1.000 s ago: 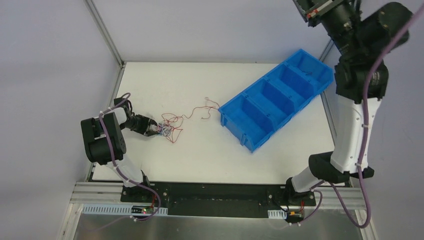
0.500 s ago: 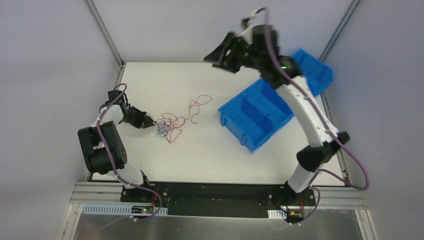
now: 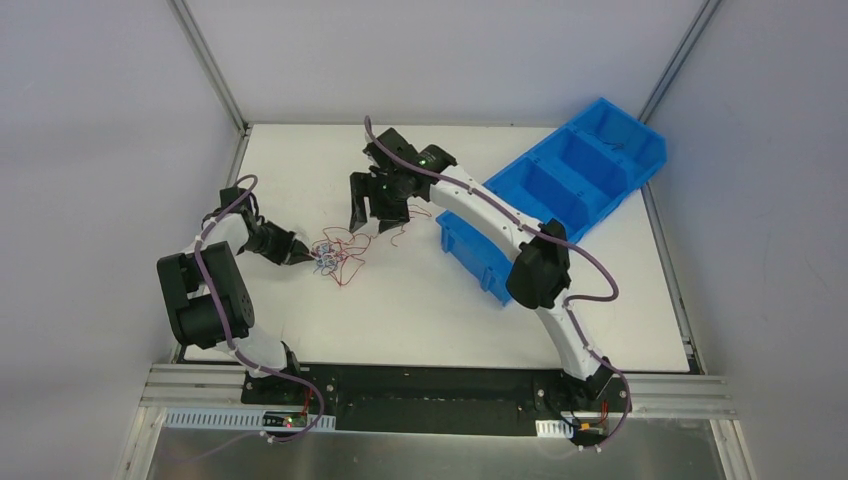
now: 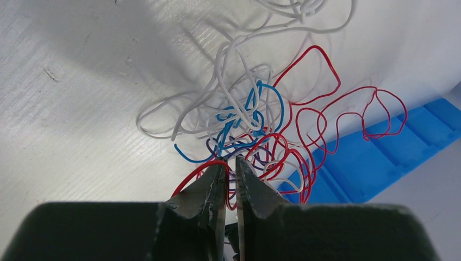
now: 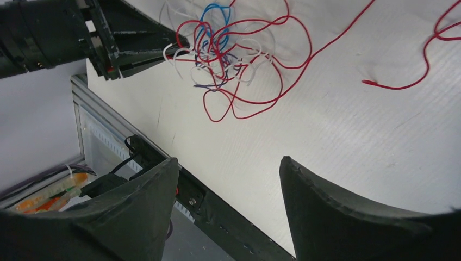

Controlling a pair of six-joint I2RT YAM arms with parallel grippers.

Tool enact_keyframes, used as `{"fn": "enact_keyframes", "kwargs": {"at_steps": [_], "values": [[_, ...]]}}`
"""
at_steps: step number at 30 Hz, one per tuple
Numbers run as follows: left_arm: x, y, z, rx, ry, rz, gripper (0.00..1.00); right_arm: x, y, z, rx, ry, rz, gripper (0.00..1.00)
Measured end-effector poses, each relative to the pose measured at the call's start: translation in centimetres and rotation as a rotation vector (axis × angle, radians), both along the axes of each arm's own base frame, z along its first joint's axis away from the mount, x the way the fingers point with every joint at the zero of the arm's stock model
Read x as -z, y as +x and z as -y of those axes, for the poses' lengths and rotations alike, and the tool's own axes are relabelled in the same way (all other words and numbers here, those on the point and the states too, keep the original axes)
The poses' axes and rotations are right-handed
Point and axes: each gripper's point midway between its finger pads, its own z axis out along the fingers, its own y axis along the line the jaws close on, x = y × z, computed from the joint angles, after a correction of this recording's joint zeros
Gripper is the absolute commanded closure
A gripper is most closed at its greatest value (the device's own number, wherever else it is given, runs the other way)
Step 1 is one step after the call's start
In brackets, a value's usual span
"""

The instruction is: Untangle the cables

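The cables (image 3: 335, 255) lie as a small tangle of thin red, blue, purple and white wires on the white table, left of centre. My left gripper (image 3: 300, 252) is at the tangle's left edge. In the left wrist view its jaws (image 4: 231, 163) are pinched nearly together on a red wire of the cables (image 4: 255, 125). My right gripper (image 3: 372, 215) hangs open above the table, just up and right of the tangle, with nothing between its fingers (image 5: 228, 163). The right wrist view shows the cables (image 5: 228, 49) and the left gripper (image 5: 176, 43) ahead of it.
A long blue bin (image 3: 590, 160) with several compartments lies diagonally at the back right, partly under the right arm. It also shows beyond the tangle, where the bin (image 4: 369, 163) fills the lower right. A loose red strand (image 5: 402, 81) trails right from the tangle.
The right arm swung down from high over the bin to just above the table beside the tangle, and its jaws opened. The left gripper closed on the wires and shifted slightly.
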Motion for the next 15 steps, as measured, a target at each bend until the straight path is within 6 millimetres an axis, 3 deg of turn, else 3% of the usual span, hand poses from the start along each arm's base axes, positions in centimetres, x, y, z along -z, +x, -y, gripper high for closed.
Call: {"fn": "enact_keyframes", "kwargs": {"at_steps": [5,15], "values": [[0.0,0.0,0.0,0.003,0.001,0.001,0.89,0.3,-1.1,-0.9,-0.038,0.001,-0.018,0.32],[0.5,-0.2,0.2,0.004,-0.009,-0.007,0.95,5.4,-1.8,0.1,0.03,-0.096,-0.132,0.25]]}}
